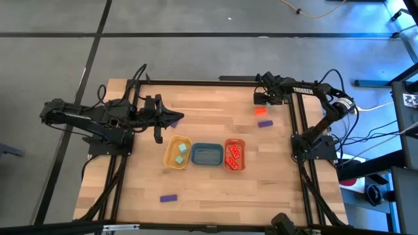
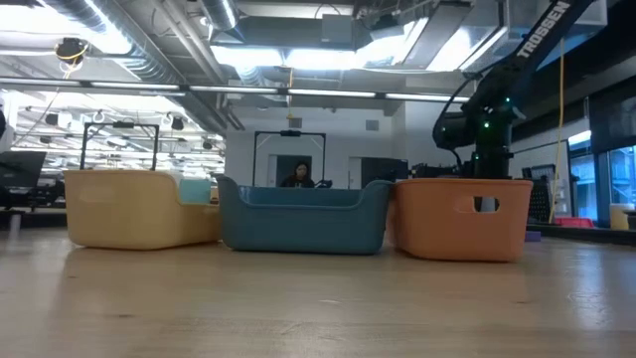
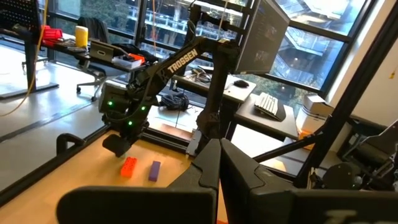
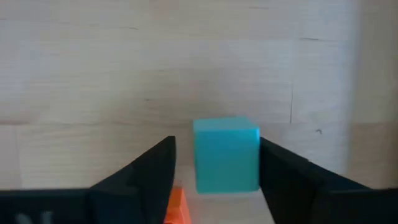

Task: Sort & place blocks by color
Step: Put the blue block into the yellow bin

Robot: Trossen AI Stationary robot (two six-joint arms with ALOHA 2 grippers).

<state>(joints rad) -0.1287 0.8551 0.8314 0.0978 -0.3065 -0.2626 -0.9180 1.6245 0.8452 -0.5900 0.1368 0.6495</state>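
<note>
Straddling tool: the right tool (image 4: 214,168) hangs over the far right corner of the desk (image 1: 215,189), fingers spread with a mint-green cube (image 4: 226,155) between them, neither finger touching it.
Main risk: closing off-centre could shove or twist the cube instead of gripping it.
Crowding: an orange-red brick (image 1: 262,111) lies just beside the cube, with a purple bar (image 1: 264,123) near; a finger may nudge either.
Left tool: the left tool (image 1: 163,119) waits at the desk's far left; its fingers are shut.
Sorted so far: yellow tray (image 1: 171,160) holds two green cubes, orange tray (image 1: 243,152) two red bricks, blue tray (image 1: 206,162) looks empty.
Stray: another purple bar (image 1: 168,198) sits alone on the near side.
</note>
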